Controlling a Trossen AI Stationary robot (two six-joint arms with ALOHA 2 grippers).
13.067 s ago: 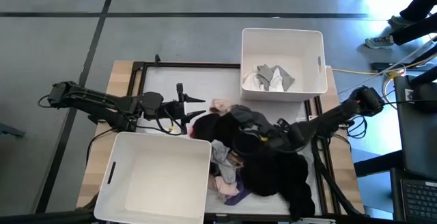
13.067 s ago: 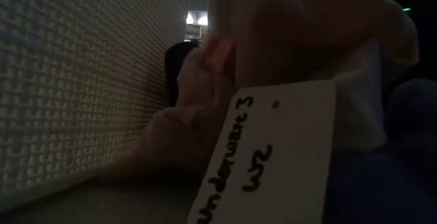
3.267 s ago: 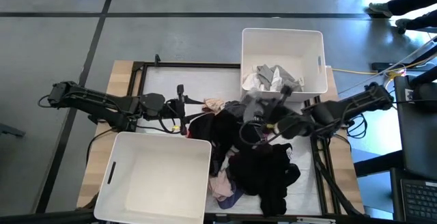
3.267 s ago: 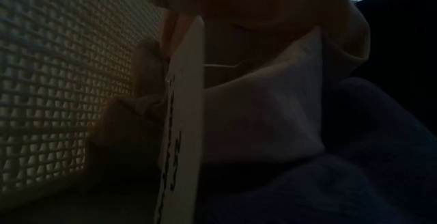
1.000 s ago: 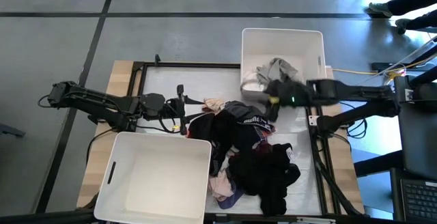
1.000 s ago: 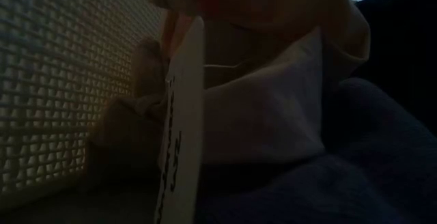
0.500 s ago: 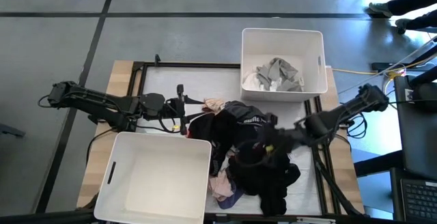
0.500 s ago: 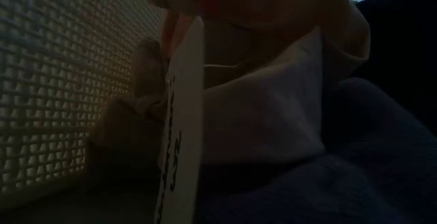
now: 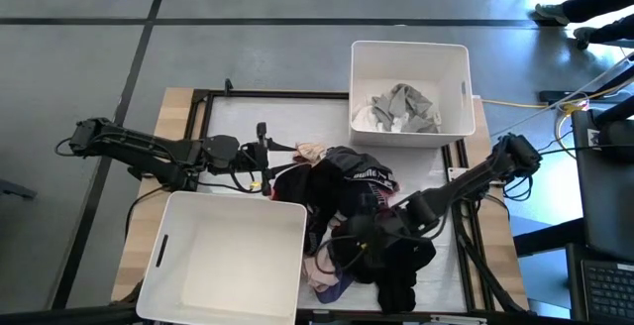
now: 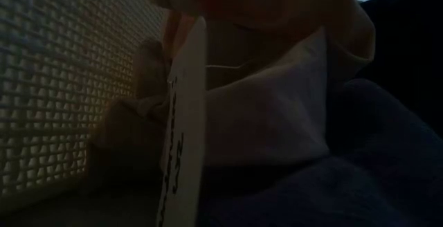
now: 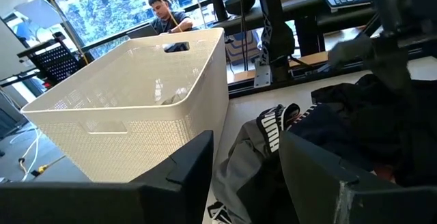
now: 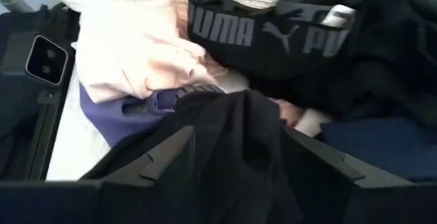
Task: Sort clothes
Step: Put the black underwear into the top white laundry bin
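Looking from your near table edge: right gripper [image 9: 349, 249] sits low over the clothes [image 9: 371, 231], fingers spread, gripping nothing. The pile's long axis runs near-to-far toward the far bin [image 9: 408, 55]. Left gripper [image 9: 289, 147] waits, fingers apart, beside the pile.

Robotics lab or workshop: grey concrete floor [image 9: 89, 28] with dark seams, wooden table [image 9: 178, 107] with black metal frame, yellow cable [image 9: 515, 102] running right, laptop [image 9: 606, 285] near right, big windows [image 11: 116, 5] and desks beyond, a person [image 11: 164, 12] seated far off, another person's legs [image 9: 594, 3] far right
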